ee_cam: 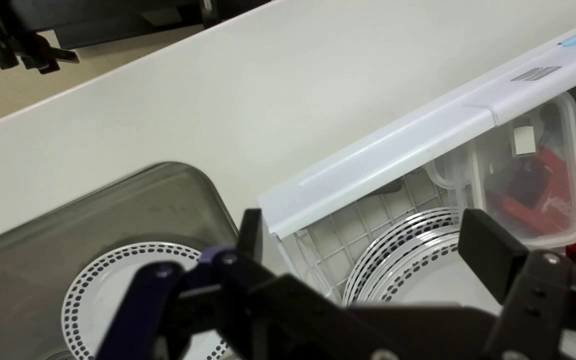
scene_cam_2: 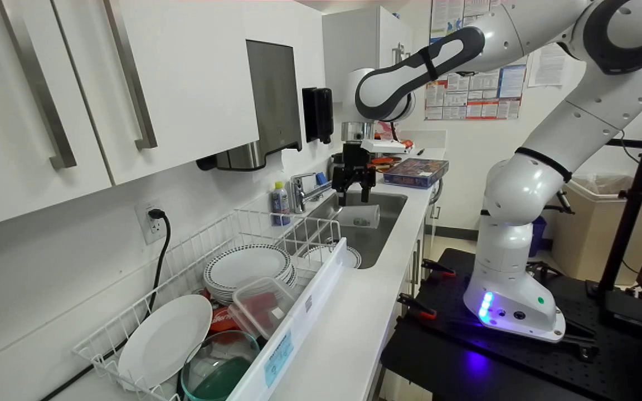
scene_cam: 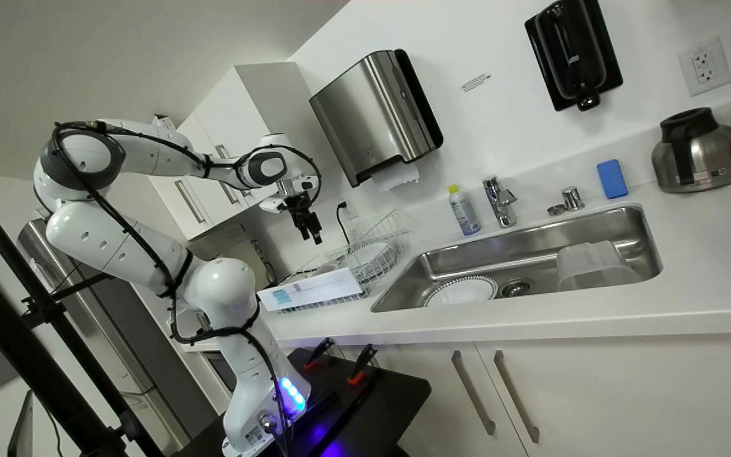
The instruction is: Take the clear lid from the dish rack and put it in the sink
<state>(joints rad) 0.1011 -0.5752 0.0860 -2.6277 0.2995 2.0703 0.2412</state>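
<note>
The clear lid, a see-through rectangular piece with rounded corners, lies in the dish rack over red items, in an exterior view and the wrist view. I cannot make it out in the remaining exterior view. The pale dish rack has a white front panel, also in the wrist view. The steel sink lies beside the rack; its corner shows in the wrist view. My gripper is open and empty, high above the counter. In the wrist view, plates show far below between its fingers.
Stacked plates, a white plate and a glass bowl are in the rack. The sink holds a translucent container and a plate. A faucet and a bottle stand behind. A towel dispenser hangs above.
</note>
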